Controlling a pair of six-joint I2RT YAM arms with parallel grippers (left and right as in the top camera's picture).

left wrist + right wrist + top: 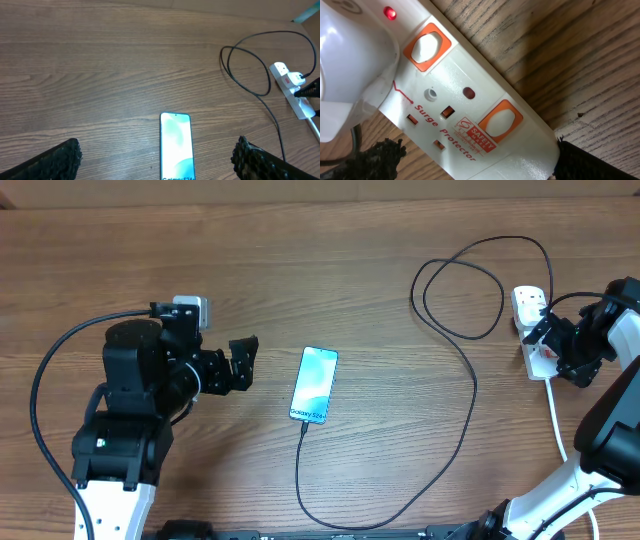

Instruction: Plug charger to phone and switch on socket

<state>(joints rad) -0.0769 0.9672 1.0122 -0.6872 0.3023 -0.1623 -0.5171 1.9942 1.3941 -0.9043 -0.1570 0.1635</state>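
Viewing the overhead camera first, the phone [314, 384] lies flat, screen up, near the middle of the surface [350, 250]. The charger [470, 395] runs from its lower edge in a long loose arc toward the socket [531, 330] at the far right. This slack appears to keep strain off the connector. The left claw [241, 363] hangs just beside the phone's left edge, released and grasping nothing. It is judged to stand clear because the connector end appears seated. The right claw [543, 338] sits over the socket, positioned for the switching step. In the left wrist view, both fingers [57, 160] stand wide apart at the lower corners, with the phone on the surface beyond them, untouched. The phone's lower end is cut off, so full seating of the connector cannot be confirmed here. In the right wrist view, the socket fills the frame. A white adapter [345, 65] occupies one outlet, a red lamp [390, 12] glows beside it, and an orange-rimmed rocker switch [426, 47] sits next to that lamp. A second switch [500, 120] has a dark lamp. The right fingertips [382, 155] are spread and released, flanking the strip without gripping it, a stance suited to pressing rather than lifting. The lit lamp suggests that the outlet may be live.
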